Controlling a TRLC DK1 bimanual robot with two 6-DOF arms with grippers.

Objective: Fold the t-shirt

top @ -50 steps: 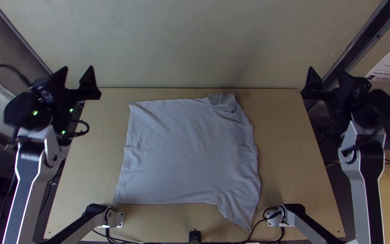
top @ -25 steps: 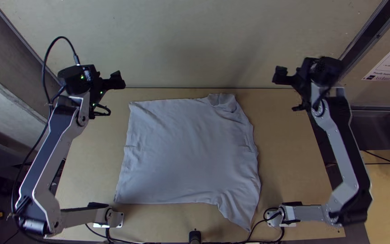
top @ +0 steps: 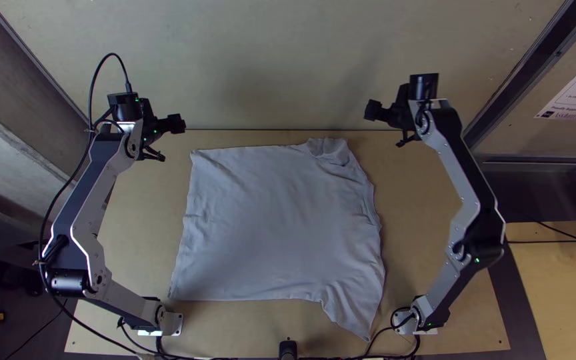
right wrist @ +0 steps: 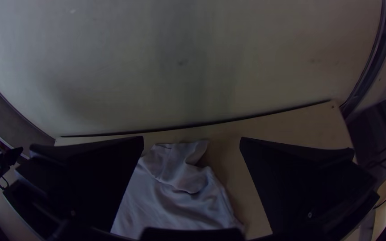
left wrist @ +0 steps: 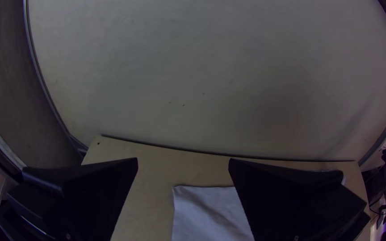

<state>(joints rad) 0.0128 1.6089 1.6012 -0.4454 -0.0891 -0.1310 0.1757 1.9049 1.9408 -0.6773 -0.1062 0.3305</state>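
Note:
The pale t-shirt (top: 278, 223) lies spread on the table, its upper right corner bunched and a sleeve-like flap stretching toward the near edge at lower right. My left gripper (top: 180, 124) is raised beyond the shirt's far left corner; in the left wrist view, the left gripper (left wrist: 183, 161) has its fingers wide apart, with a corner of the shirt (left wrist: 204, 209) beyond them. My right gripper (top: 369, 111) hangs past the far right corner. In the right wrist view, the right gripper (right wrist: 192, 138) stands open, the bunched part of the shirt (right wrist: 179, 172) showing between its fingers.
The light wooden table (top: 428, 220) has bare strips on both sides of the shirt. A pale panel (top: 268, 60) lies beyond its far edge. Cables (top: 208, 358) run along the near edge, beside a small black post (top: 288, 349) in the middle.
Both arms have swung inward from the sides toward the shirt's far corners, the left one still moving over the last half second. The shirt has not moved.

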